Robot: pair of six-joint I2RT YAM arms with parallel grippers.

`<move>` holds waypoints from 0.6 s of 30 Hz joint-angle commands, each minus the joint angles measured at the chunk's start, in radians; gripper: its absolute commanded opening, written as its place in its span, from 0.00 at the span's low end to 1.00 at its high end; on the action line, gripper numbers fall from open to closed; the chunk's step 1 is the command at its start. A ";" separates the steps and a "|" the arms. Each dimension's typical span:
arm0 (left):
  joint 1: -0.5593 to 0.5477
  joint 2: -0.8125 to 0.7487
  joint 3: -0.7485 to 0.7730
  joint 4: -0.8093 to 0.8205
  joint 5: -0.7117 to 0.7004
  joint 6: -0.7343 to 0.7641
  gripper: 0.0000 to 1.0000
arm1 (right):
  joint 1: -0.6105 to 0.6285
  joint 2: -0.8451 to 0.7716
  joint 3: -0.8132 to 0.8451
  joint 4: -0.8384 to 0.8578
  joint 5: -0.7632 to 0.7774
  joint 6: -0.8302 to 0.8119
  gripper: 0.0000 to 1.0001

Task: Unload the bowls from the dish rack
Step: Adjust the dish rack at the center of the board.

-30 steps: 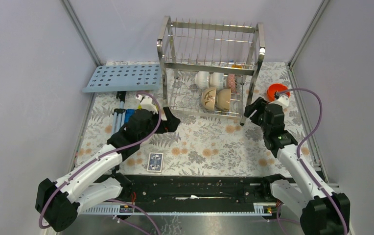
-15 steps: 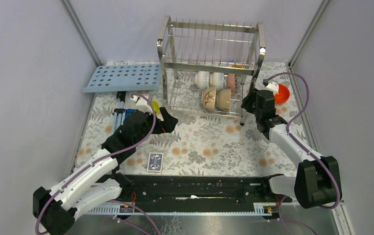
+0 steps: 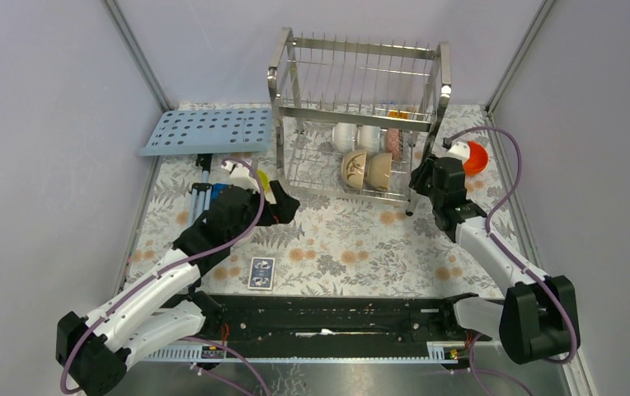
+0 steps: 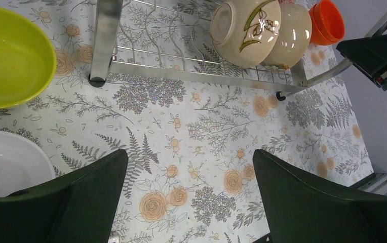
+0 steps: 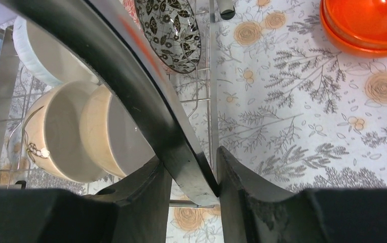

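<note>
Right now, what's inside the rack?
On the bottom shelf of the rack: two white bowls, a speckled bowl, two beige bowls. Up top, a small orange block. The top shelf's bars hide part of the back row.

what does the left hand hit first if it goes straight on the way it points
Most likely the floral-print table cover, since the left hand tilts down at it; if it skims above, the front rail of the shiny steel wire dish rack. Depth unclear.

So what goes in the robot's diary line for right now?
left claw: open, empty | right claw: closed on rack | beige bowls: in rack | orange bowls: on table
</note>
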 commanded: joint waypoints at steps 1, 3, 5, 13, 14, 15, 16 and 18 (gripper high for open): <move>-0.001 0.001 0.012 0.011 -0.010 0.002 0.98 | -0.014 -0.126 -0.023 -0.110 0.061 0.085 0.01; -0.001 0.001 0.016 0.010 -0.013 0.006 0.98 | -0.013 -0.170 -0.027 -0.151 0.049 0.091 0.00; -0.001 0.006 0.020 0.013 -0.014 0.009 0.99 | -0.011 -0.208 -0.023 -0.230 0.037 0.101 0.00; 0.000 0.036 0.035 0.036 0.011 0.008 0.98 | 0.008 -0.294 -0.005 -0.407 -0.092 0.155 0.00; -0.001 0.040 0.036 0.038 0.013 0.008 0.98 | 0.016 -0.309 -0.012 -0.418 -0.098 0.168 0.00; -0.001 0.044 0.041 0.039 0.014 0.008 0.98 | 0.026 -0.323 -0.019 -0.428 -0.098 0.180 0.00; -0.001 0.049 0.044 0.040 0.019 0.009 0.99 | 0.040 -0.338 -0.028 -0.438 -0.097 0.193 0.00; -0.001 0.057 0.046 0.041 0.033 0.010 0.99 | 0.063 -0.363 -0.048 -0.451 -0.098 0.227 0.00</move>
